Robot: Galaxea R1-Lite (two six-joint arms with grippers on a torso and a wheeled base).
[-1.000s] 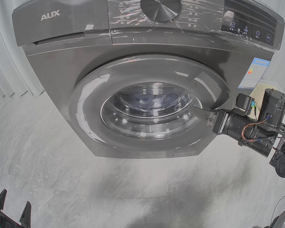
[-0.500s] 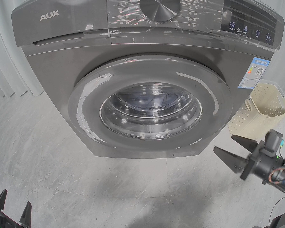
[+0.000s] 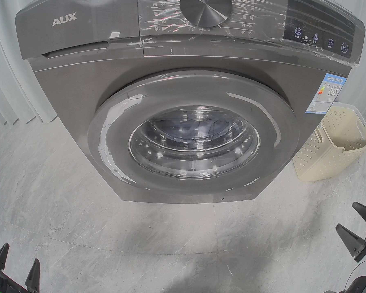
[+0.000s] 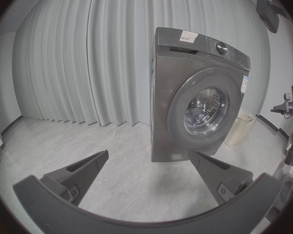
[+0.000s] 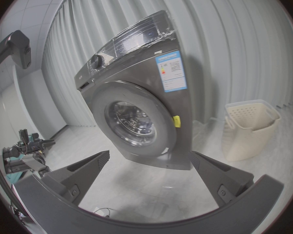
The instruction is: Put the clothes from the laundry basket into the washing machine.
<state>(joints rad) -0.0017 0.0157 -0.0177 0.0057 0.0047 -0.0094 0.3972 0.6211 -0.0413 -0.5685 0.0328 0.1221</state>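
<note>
Right, we're facing the washing machine (image 3: 81,86) head-on. Its round door (image 3: 110,135) is closed, flush with the front panel. Through the glass porthole (image 3: 193,143) we see the drum, with something dark and bluish inside; we can't tell what it is. In the right wrist view there's a small yellow tab (image 5: 176,121) at the door's edge on the basket side.

The laundry basket (image 3: 333,147) is cream and perforated. It stands upright on the floor (image 3: 150,232), just beside the machine's right side, and its mouth is open to the camera, showing the inner wall.

The left gripper (image 3: 18,260) is low at our left, well apart from the machine. Its fingers are spread wide with nothing between them. The right gripper (image 3: 349,217) is low at our right, in front of the basket and apart from it. Its fingers are also spread and carry nothing.

Clear film (image 3: 256,13) covers the control panel around the dial (image 3: 205,3). There's a blue label (image 3: 325,93) on the front, up at the right. A pale curtain (image 4: 71,65) hangs behind the machine.
</note>
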